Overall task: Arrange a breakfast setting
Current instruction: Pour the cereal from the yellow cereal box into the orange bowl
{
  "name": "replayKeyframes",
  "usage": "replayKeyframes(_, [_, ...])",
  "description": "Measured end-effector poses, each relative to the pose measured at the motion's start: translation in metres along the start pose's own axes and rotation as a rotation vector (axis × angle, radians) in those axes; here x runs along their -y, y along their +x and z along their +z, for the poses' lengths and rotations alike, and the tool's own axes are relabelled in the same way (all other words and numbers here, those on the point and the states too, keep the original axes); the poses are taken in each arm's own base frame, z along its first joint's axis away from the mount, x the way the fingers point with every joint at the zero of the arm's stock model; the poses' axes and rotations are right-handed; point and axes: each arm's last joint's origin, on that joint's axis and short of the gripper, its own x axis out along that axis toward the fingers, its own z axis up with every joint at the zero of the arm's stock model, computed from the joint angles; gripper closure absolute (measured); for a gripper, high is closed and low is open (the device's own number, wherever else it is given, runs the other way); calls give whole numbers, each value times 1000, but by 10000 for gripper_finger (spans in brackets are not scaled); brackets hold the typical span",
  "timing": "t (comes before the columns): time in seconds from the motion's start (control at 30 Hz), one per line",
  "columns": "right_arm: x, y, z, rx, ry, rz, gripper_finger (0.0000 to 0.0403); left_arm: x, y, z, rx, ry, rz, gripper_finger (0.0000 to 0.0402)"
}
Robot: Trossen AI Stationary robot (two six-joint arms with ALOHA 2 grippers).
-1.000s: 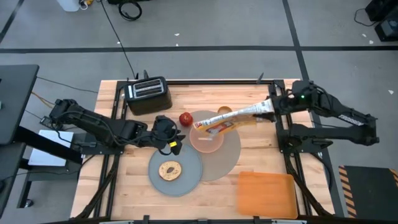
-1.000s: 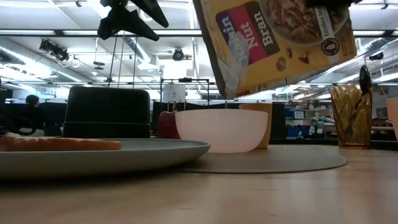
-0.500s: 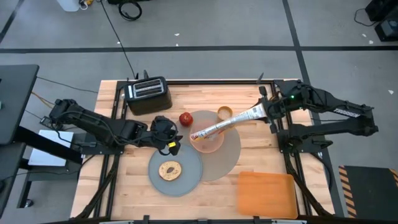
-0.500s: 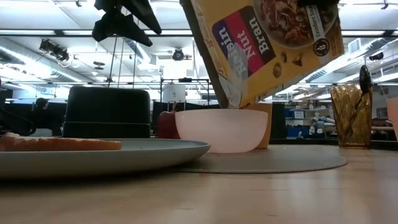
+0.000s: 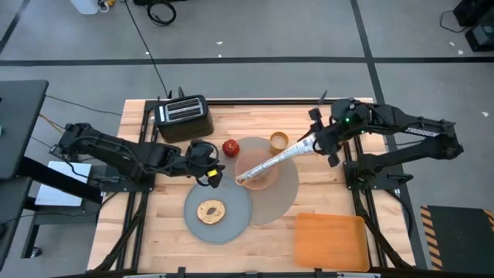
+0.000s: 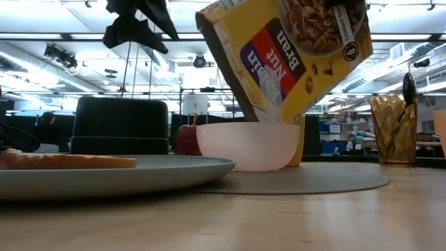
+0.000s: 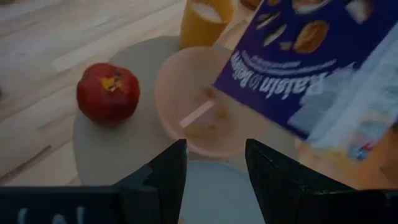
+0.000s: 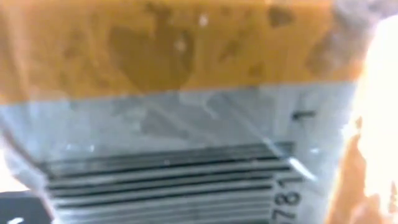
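The right tool point(image 5: 320, 141) is clamped on a cereal box point(image 5: 270, 162), tilted with its open end over the pink bowl point(image 6: 248, 146) on the round mat point(image 5: 285, 193) mid-surface. The left tool point(image 7: 214, 165), fingers apart, hovers beside the apple point(image 5: 230, 147), above the plate point(image 5: 231, 220) holding the bagel point(image 5: 211, 211); a toaster point(image 5: 184, 117) occupies the far-left corner.

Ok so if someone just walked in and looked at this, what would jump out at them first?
Probably the cereal box, held by the right gripper and tipped steeply with its open corner down over the pink bowl on the mat. Next, the left gripper hangs open beside the bowl, near the red apple. Then the bagel on the grey plate at the front.
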Motion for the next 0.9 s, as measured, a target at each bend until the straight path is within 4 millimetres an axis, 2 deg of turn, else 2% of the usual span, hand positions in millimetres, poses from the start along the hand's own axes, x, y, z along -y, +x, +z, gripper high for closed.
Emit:
replayKeyframes(0.3, [1, 9, 12, -34, -130, -7, 252, -2, -6, 2, 1, 1, -2, 230])
replayKeyframes(0.53, [-1, 17, 14, -44, -138, 18, 252, -3, -6, 1, -1, -1, 1, 230])
replayKeyframes(0.9, [0, 16, 14, -66, 68, -20, 249, -2, -6, 2, 0, -2, -1, 230])
